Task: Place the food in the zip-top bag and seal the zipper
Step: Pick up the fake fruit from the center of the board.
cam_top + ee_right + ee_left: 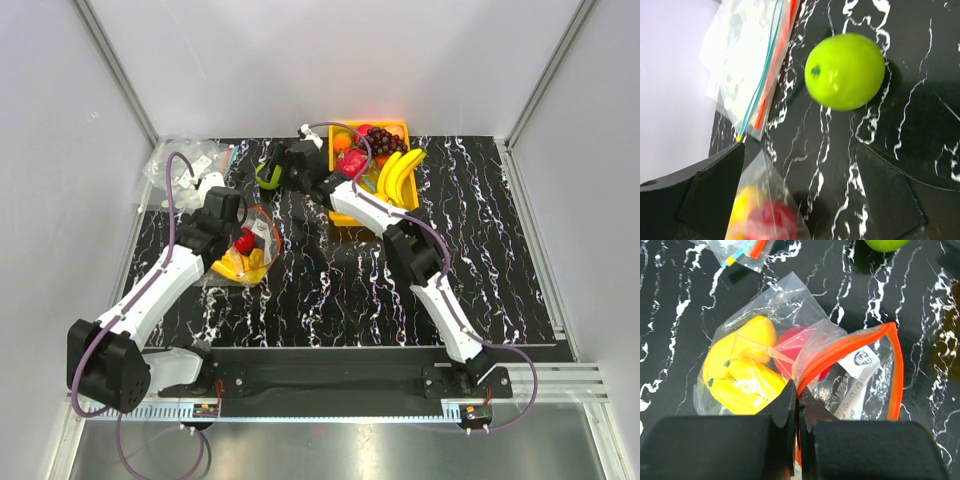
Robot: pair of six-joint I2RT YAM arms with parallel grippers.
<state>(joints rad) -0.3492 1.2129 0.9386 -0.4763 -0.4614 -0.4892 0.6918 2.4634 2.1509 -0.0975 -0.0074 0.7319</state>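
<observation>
1. Black white-veined counter: clear crinkly zip-top bag lies left, yellow and red food inside.
2. Left tool clenches its red-orange zipper strip; right tool gapes empty by a round green fruit.
3. Filling seems underway; next, grip that fruit.

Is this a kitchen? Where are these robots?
Probably a robot lab booth, not a kitchen: plain white walls box in a black marbled table, a left arm and right arm are bolted at its near edge, and bananas sit in a yellow tray.

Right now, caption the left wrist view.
Left gripper pinches the zipper; zip-top bag holds yellow food and red food.
</observation>
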